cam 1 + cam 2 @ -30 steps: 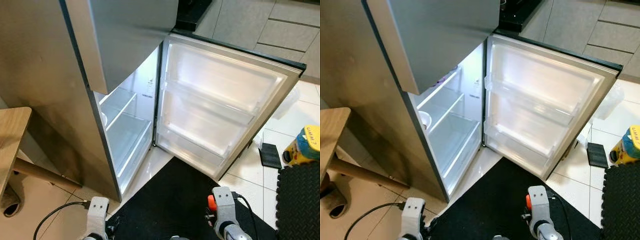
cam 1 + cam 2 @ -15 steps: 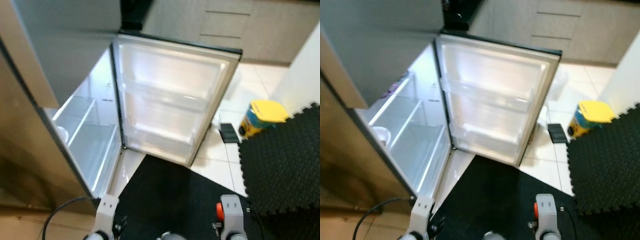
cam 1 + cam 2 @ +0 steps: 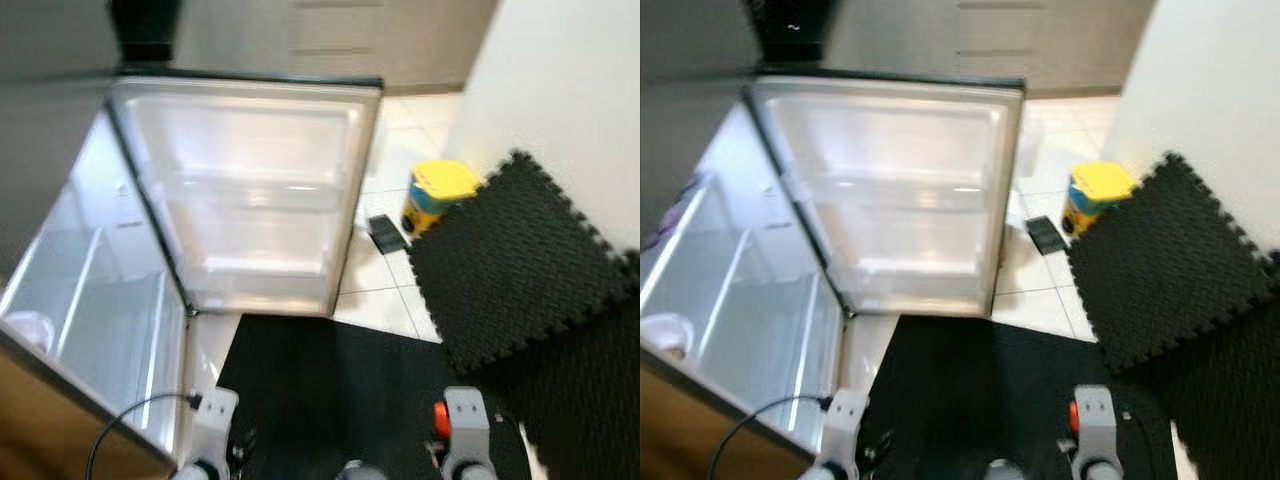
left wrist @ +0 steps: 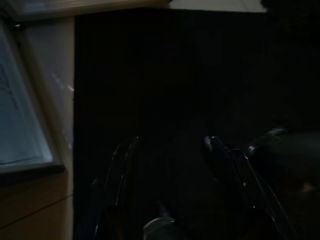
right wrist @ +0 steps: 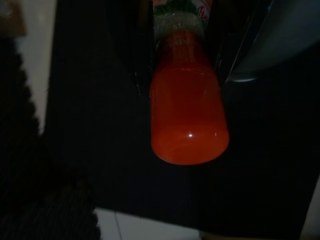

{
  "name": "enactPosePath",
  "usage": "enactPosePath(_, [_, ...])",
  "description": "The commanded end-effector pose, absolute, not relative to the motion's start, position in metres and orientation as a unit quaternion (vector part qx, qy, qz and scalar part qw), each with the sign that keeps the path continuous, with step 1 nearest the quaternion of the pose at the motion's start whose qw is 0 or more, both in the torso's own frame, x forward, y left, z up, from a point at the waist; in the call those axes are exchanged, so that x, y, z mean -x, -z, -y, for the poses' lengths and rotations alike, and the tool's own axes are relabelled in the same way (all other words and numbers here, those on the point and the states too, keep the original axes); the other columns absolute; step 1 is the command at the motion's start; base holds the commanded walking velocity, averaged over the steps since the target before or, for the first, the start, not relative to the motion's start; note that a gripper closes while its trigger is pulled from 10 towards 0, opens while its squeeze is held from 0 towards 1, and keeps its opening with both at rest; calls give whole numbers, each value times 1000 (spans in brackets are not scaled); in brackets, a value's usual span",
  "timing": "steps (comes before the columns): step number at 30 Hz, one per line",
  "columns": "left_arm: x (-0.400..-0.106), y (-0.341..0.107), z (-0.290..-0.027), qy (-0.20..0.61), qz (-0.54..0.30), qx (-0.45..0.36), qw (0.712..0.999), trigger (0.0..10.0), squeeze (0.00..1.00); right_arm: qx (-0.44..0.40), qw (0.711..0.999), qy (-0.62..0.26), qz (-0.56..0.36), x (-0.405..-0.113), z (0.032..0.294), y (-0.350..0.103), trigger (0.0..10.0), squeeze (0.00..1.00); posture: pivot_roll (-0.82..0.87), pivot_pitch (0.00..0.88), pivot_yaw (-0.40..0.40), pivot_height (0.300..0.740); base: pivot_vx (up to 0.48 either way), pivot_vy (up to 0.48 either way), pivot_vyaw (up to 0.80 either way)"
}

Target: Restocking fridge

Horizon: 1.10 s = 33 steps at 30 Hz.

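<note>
**Right gripper held orange bottle, both arms low**

Right gripper (image 5: 182,60) was clamped on the orange bottle (image 5: 187,120), hanging low over the black mat (image 3: 330,380); left gripper (image 4: 170,165) hung beside it, fingers apart and holding nothing; the fridge (image 3: 90,300) stood ahead-left, its door (image 3: 250,190) swung wide.

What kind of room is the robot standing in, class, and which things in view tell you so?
Most likely a home kitchen: an open fridge with white door shelves, pale cabinet fronts behind it, and a tiled floor with black mats.
</note>
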<state>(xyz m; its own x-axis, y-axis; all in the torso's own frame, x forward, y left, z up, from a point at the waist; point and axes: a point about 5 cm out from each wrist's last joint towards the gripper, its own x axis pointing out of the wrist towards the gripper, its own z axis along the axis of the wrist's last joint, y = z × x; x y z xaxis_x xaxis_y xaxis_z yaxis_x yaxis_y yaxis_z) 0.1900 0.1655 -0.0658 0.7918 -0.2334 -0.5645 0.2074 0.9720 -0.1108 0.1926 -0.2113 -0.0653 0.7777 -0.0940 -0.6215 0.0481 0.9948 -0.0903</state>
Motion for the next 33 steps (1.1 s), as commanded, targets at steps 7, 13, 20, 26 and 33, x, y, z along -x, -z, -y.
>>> enactPosePath(7, [-189, 66, -163, 99, -294, 40, 950, 10000, 0, 50, 948, 21, -313, -200, 214, 60, 10000, 0, -213, 115, 18, 740, 0, 0, 0])
enactPosePath(13, [-190, 64, -160, 99, -284, 50, 952, 10000, 0, 50, 951, 19, -306, -202, 215, 57, 10000, 0, -214, 111, 2, 740, 0, -208, 0])
enactPosePath(20, [-192, 63, -159, 89, -278, 54, 955, 10000, 0, 50, 951, 16, -305, -205, 215, 56, 10000, 0, -183, 111, -10, 740, 0, -474, 0])
enactPosePath(26, [-191, 63, -162, 84, -277, 52, 956, 10000, 0, 53, 950, 4, -306, -207, 208, 57, 10000, 0, -187, 101, -5, 740, 0, -480, 0])
enactPosePath(33, [-191, 63, -164, 87, -277, 42, 956, 10000, 0, 57, 953, -8, -299, -214, 203, 53, 10000, 0, -190, 96, -1, 740, 0, -474, 0])
